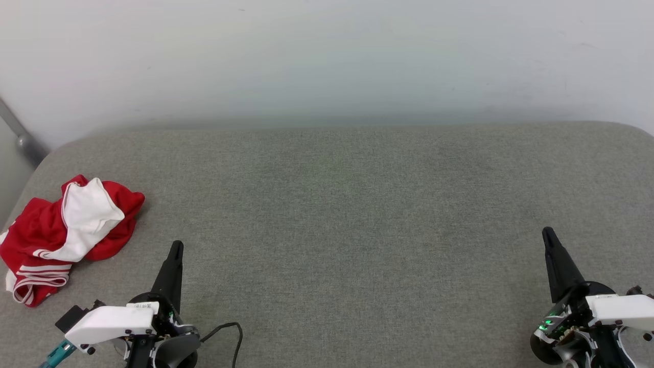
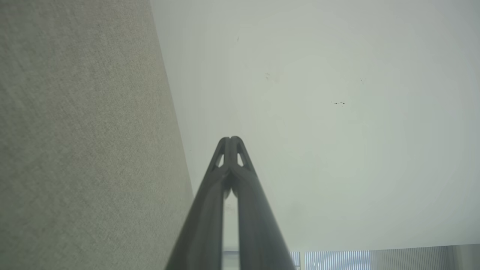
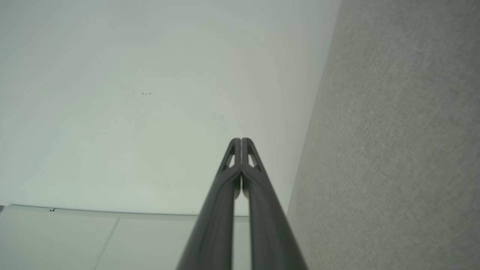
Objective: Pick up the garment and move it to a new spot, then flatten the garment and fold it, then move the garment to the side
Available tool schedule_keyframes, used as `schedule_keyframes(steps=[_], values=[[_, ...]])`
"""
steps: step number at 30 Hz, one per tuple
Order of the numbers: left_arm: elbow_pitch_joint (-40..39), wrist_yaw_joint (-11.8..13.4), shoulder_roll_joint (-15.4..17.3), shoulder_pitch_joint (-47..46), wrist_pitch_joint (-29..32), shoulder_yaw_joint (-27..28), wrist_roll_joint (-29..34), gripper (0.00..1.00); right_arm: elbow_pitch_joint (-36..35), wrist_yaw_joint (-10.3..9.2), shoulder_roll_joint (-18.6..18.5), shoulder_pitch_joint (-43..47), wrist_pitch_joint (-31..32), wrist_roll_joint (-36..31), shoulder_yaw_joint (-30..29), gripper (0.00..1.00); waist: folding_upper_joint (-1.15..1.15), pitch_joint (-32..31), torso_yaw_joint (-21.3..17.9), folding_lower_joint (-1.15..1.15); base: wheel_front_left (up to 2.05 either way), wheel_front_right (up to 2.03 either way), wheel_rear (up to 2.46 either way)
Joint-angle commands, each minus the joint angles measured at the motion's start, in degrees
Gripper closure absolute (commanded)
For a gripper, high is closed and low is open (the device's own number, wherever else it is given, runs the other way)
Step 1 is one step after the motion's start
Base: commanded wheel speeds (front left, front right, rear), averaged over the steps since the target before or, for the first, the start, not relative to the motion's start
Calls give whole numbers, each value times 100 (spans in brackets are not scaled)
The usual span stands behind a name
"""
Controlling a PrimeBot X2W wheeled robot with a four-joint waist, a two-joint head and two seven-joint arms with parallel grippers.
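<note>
Front of the crumpled garment [image 1: 36, 230] out of sight within its own folds.

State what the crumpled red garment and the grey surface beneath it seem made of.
Garment: soft knit fabric, probably synthetic jersey; it lies in limp folds with a matte face. Grey surface: woven upholstery-like cloth, matte, with fine heathered texture and rounded padded corners.

One garment [image 1: 66, 240], two grippers, one grey padded surface [image 1: 347, 214].
The single red-and-white garment lies crumpled at the near left of the one surface. Of the two grippers, the left gripper [image 1: 176, 246] is near left and the right gripper [image 1: 547, 232] near right, each with two dark fingers pressed together. One black cable [image 1: 232, 332] loops beside the left gripper; one grey bar [image 1: 20, 135] slants at the far left.
</note>
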Motion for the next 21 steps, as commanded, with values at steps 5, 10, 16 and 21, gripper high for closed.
schedule_keyframes(steps=[5,10,16,21], values=[[0,-24,-13,-37,10,10,6,100,5,-2,24,-76,3,23,7,100,0,0,0,0,0,0,0],[0,-24,-13,-37,11,9,6,100,5,-2,24,-76,3,23,7,100,0,0,0,0,0,0,0],[0,-24,-13,-37,10,9,6,100,5,-2,24,-76,3,23,7,100,0,0,0,0,0,0,0],[119,4,-8,96,-20,-22,3,0,128,0,3,94,-9,-5,3,0,0,0,0,0,0,0,0]])
